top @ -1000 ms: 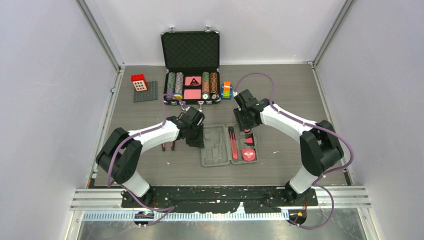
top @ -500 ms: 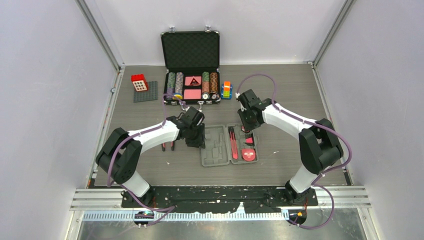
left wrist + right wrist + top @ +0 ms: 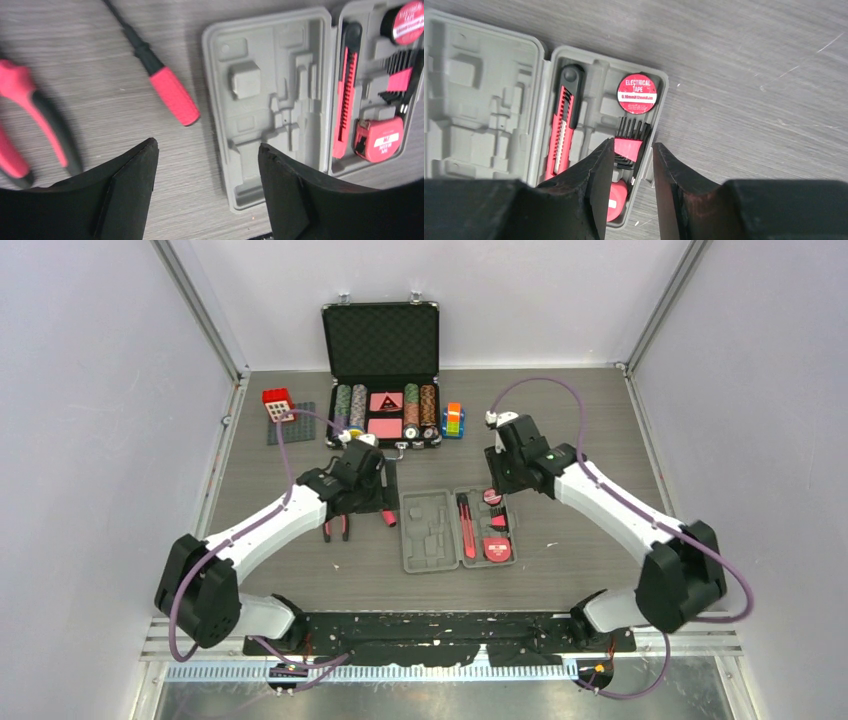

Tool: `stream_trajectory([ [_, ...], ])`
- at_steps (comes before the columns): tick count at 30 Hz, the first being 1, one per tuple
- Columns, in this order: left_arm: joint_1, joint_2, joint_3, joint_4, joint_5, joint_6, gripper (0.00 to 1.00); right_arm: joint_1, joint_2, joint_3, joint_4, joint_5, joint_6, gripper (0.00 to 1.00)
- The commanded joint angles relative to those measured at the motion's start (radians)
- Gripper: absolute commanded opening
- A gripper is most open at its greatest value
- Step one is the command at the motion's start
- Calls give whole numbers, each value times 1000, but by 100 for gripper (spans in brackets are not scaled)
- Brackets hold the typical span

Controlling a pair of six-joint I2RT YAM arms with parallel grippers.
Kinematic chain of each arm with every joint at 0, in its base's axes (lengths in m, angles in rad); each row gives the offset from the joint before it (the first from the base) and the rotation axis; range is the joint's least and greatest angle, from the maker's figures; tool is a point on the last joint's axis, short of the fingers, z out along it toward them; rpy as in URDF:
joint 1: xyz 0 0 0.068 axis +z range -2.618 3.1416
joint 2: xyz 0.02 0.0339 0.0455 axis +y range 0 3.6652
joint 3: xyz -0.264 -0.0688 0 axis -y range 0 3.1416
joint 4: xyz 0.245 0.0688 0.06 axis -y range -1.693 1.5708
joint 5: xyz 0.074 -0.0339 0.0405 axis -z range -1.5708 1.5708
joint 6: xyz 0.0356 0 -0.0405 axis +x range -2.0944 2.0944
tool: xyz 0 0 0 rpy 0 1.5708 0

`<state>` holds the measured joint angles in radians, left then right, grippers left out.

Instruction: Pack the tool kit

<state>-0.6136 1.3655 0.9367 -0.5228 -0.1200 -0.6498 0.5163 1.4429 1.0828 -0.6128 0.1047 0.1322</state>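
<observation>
Table point(image 3: 600, 420) carries tool kit point(image 3: 428, 532), pliers point(image 3: 336, 530), screwdriver point(image 3: 174, 96).

The grey tool kit case point(image 3: 428, 533) lies open mid-frame on the worktop point(image 3: 580, 420), with a red knife point(image 3: 466, 525) and tape measure point(image 3: 497, 549) in its right half. Pliers point(image 3: 336, 528) lie left of it, near the left gripper point(image 3: 375, 495). The right gripper point(image 3: 497, 485) hangs over the case's upper right corner.
</observation>
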Motion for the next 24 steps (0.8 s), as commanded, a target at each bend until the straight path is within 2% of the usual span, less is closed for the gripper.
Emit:
stream_trajectory([
  [1, 52, -40, 11, -43, -106, 29, 81, -8, -139, -33, 80, 40, -13, 42],
  [4, 57, -11, 37, -45, -127, 44, 82, -8, -217, -88, 132, 58, -2, 46],
  [8, 57, 109, 102, -56, -112, 51, 80, -10, -336, -180, 229, 77, 27, 52],
  [15, 57, 276, 173, -52, -100, 36, 67, -18, -499, -282, 299, 121, 50, 64],
  [24, 57, 413, 215, -71, -95, 10, 52, -30, -579, -348, 307, 145, 37, 67],
])
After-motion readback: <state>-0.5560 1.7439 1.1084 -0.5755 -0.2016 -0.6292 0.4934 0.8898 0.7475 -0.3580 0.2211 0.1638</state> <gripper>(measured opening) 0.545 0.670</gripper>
